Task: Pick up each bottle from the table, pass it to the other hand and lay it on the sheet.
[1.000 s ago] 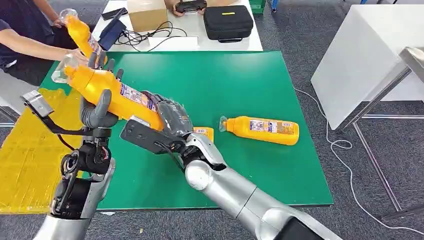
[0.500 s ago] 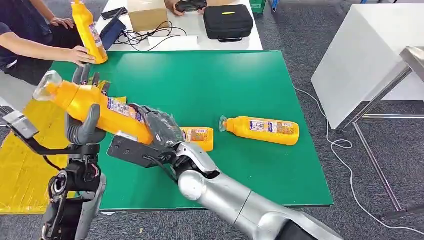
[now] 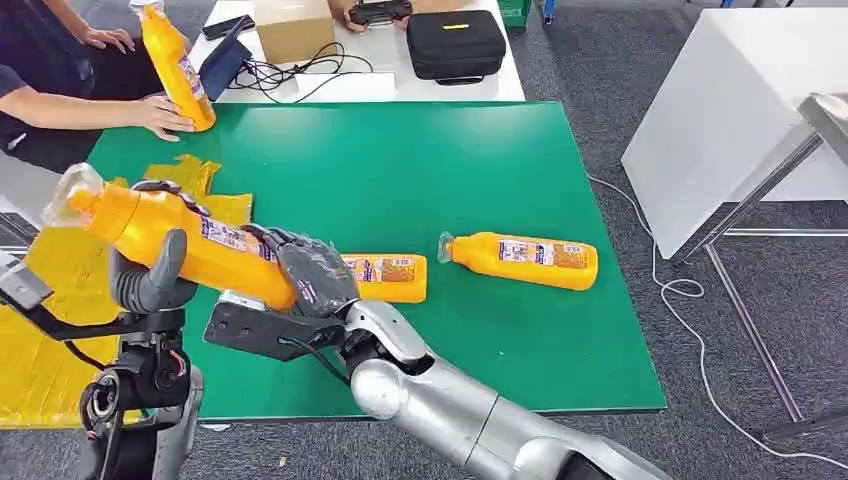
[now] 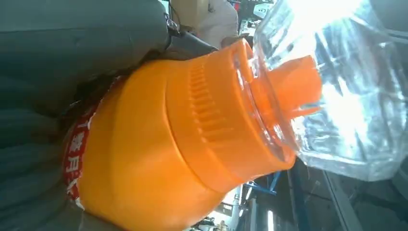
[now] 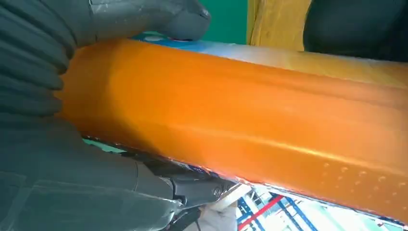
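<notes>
The green-topped counter (image 3: 480,180) is carrying two orange plastic bottles lying flat, a near one (image 3: 388,278) and a far one (image 3: 522,260), both waiting to be picked up, while no bottle is yet lying on the crumpled yellow sheet (image 3: 45,330) at the counter's left edge. The handover looks to be in progress: the held orange bottle with the clear cap (image 3: 180,236) is hanging above the sheet's edge, long axis tilted, cap pointing up and left, base toward the right hand. The left hand (image 3: 150,275) is wrapping its upper body; the right hand (image 3: 310,272) is gripping its lower end.
</notes>
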You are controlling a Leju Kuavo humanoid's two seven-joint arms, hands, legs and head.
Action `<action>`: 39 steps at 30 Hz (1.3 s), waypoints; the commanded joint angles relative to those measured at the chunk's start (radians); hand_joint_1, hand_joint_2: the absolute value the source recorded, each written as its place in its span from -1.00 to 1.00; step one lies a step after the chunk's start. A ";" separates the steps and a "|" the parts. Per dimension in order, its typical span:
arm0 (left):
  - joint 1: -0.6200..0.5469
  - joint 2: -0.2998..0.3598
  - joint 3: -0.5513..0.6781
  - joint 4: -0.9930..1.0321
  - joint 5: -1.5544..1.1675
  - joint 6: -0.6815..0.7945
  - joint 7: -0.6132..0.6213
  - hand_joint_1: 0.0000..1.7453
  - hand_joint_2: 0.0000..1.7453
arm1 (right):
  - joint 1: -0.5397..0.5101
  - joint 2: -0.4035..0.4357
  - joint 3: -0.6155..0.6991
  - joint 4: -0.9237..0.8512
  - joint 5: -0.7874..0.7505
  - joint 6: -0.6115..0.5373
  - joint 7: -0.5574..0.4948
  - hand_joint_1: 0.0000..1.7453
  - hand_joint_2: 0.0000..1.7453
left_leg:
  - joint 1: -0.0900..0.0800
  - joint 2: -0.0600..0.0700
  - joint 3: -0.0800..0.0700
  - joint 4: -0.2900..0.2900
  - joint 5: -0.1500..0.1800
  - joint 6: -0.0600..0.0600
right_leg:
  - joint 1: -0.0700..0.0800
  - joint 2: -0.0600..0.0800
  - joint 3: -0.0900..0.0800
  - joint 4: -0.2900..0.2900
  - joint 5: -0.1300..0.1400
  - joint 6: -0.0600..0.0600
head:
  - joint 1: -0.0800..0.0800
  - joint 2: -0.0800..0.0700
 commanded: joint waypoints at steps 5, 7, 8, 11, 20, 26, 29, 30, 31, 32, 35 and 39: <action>0.063 -0.074 0.104 -0.090 -0.044 -0.020 0.005 1.00 1.00 | 0.083 -0.015 -0.003 0.012 0.111 0.043 -0.047 1.00 1.00 | 0.000 0.000 0.004 -0.001 -0.002 0.000 | 0.000 -0.001 0.004 -0.001 -0.002 0.000 | 0.000 0.000; 0.063 -0.074 0.104 -0.090 -0.044 -0.020 0.005 1.00 1.00 | 0.083 -0.015 -0.003 0.012 0.111 0.043 -0.047 1.00 1.00 | -0.001 -0.001 0.010 -0.001 -0.004 0.000 | 0.000 -0.003 0.010 0.000 -0.005 -0.001 | 0.000 0.000; 0.069 -0.074 0.108 -0.091 -0.047 -0.023 -0.002 1.00 1.00 | 0.088 -0.015 -0.021 0.010 0.144 0.036 -0.055 0.34 1.00 | 0.000 -0.001 0.007 -0.001 -0.003 0.000 | 0.000 -0.003 0.007 0.000 -0.004 -0.001 | 0.000 0.000; 0.105 -0.082 0.142 -0.109 -0.055 -0.030 -0.021 1.00 1.00 | 0.148 -0.019 -0.209 -0.031 0.238 0.087 -0.108 -1.00 -1.00 | 0.000 -0.002 0.004 -0.001 -0.002 0.000 | 0.000 -0.003 0.004 -0.001 -0.003 -0.002 | 0.000 0.000; 0.155 -0.012 0.351 -0.049 -0.086 -0.054 -0.035 1.00 1.00 | 0.281 -0.223 -0.538 -0.452 0.179 0.216 -0.222 -1.00 -1.00 | -0.001 -0.006 0.008 -0.001 -0.003 0.002 | -0.001 -0.006 0.009 -0.001 -0.005 -0.001 | 0.000 0.000; 0.103 0.315 0.451 0.317 0.002 -0.056 -0.117 1.00 1.00 | 0.353 -0.331 -0.672 -0.617 0.145 0.215 -0.245 -1.00 -1.00 | -0.002 -0.006 0.007 -0.004 -0.001 0.000 | -0.001 -0.004 0.007 -0.002 -0.004 -0.002 | 0.000 0.000; 0.009 0.450 0.393 0.497 -0.327 0.243 -0.265 1.00 1.00 | 0.391 -0.393 -0.747 -0.681 0.083 0.221 -0.270 -1.00 -1.00 | -0.001 -0.009 0.004 -0.003 0.000 0.000 | -0.001 -0.008 0.004 -0.001 -0.003 -0.001 | 0.000 0.000; 0.004 0.508 0.353 0.535 -0.469 0.407 -0.297 1.00 1.00 | 0.415 -0.428 -0.762 -0.693 0.072 0.218 -0.288 -1.00 -1.00 | -0.001 -0.012 0.006 -0.003 0.000 -0.001 | 0.000 -0.011 0.006 0.000 -0.005 -0.001 | 0.000 0.000; 0.008 0.551 0.328 0.561 -0.569 0.547 -0.311 1.00 1.00 | 0.434 -0.458 -0.769 -0.695 0.054 0.208 -0.308 -1.00 -1.00 | 0.002 -0.009 0.004 -0.002 0.000 -0.001 | 0.002 -0.008 0.004 -0.001 -0.003 -0.001 | 0.000 0.000; 0.011 0.587 0.301 0.584 -0.621 0.629 -0.327 1.00 1.00 | 0.464 -0.497 -0.775 -0.690 0.034 0.194 -0.342 -1.00 -1.00 | 0.002 -0.010 0.007 -0.002 -0.001 -0.001 | 0.002 -0.009 0.007 -0.001 -0.005 -0.002 | 0.000 0.000; 0.001 0.646 0.224 0.647 -0.715 0.802 -0.356 1.00 1.00 | 0.540 -0.570 -0.787 -0.686 -0.013 0.164 -0.402 -1.00 -1.00 | 0.004 -0.010 0.007 -0.003 -0.001 -0.001 | 0.003 -0.009 0.008 -0.002 -0.005 -0.002 | 0.000 0.000; -0.073 0.483 0.219 0.765 -0.944 0.815 -0.338 1.00 1.00 | 0.671 -0.639 -0.837 -0.734 -0.070 0.133 -0.462 -1.00 -1.00 | 0.002 -0.014 0.009 -0.003 -0.001 -0.001 | 0.002 -0.013 0.011 -0.001 -0.007 -0.001 | 0.000 0.000</action>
